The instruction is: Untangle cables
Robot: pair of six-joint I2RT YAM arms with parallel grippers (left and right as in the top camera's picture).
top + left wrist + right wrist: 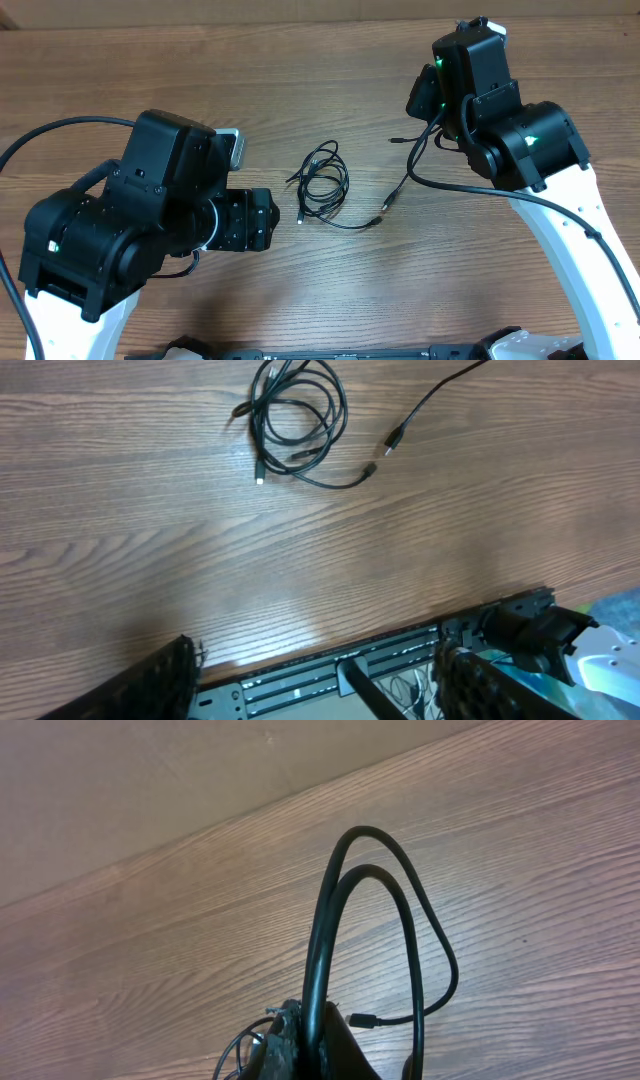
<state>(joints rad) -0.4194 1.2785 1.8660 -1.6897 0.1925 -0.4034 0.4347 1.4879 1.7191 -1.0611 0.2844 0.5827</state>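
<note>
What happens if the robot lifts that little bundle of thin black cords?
Probably floppy: the coiled bundle of thin black cords lies in loose curved loops. Likely light, being so thin. Loops may snag and drag together, since strands cross each other.

table (pixel 300 290): brown wood grain, smooth, low sheen | cables (pixel 323 185): black rubbery sheath, slightly glossy
</note>
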